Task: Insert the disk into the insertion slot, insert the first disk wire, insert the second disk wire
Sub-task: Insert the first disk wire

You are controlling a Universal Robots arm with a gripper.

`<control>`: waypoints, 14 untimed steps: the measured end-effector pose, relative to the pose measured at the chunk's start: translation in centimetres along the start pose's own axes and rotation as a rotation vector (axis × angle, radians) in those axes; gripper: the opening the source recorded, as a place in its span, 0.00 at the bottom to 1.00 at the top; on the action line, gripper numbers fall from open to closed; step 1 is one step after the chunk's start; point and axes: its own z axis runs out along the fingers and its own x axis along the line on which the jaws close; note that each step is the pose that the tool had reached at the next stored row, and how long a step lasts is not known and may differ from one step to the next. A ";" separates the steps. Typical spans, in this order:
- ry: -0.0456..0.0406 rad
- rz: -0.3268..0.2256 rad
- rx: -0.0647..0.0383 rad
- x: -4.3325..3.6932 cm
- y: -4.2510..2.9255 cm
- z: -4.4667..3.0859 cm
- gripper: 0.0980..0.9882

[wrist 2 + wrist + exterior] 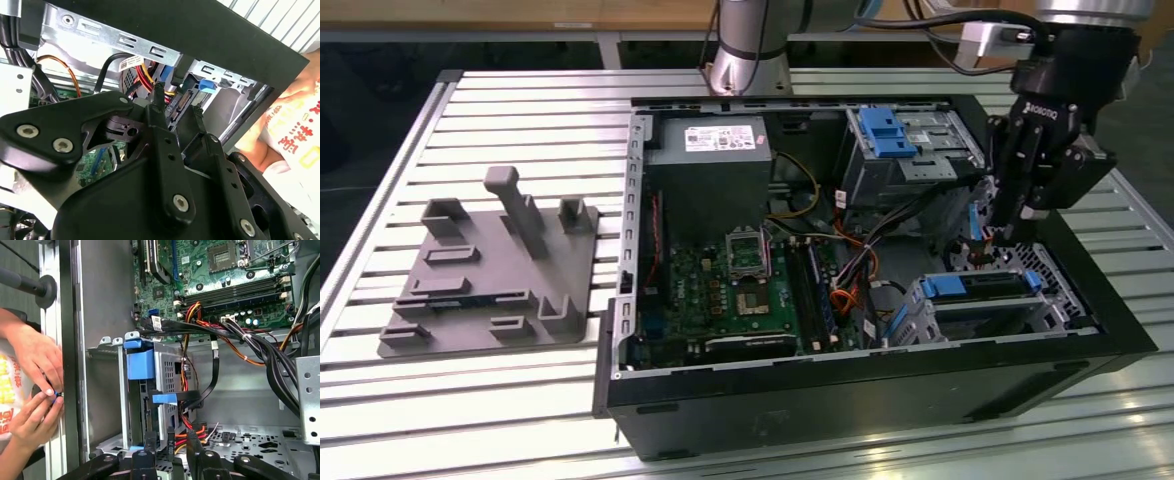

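Note:
The disk [977, 286], silver in a bright blue carrier, sits inside the insertion slot [1051, 312], a perforated metal cage at the case's corner on the exterior view's right. In the first wrist view the disk [169, 371] and its blue carrier [140, 363] stand in the cage [122, 405]. A black cable with a blue tab [165, 398] reaches the disk's end. Below it lies a connector with red, orange and yellow wires [193, 430]. My gripper [1003, 228] hangs just above the cage's back, half open, fingers [149, 439] either side of the wires; gripper [178, 102] holds nothing.
The open computer case [854, 385] lies on a slatted metal table [520, 110], with its motherboard [734, 290] and power supply [710, 150] exposed. A taller bay with a blue latch [887, 135] stands behind my gripper. A grey fixture [487, 270] lies beside the case. A person's hands [35, 390] handle a small thing beyond the case.

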 end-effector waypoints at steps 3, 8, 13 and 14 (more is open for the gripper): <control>-0.0099 0.000 0.000 0.31 -0.04 0.14 0.31; -0.0549 -0.002 0.000 0.67 -0.06 0.29 0.31; -0.0918 -0.003 0.001 0.83 -0.08 0.37 0.30; -0.0919 -0.003 0.001 0.84 -0.07 0.38 0.22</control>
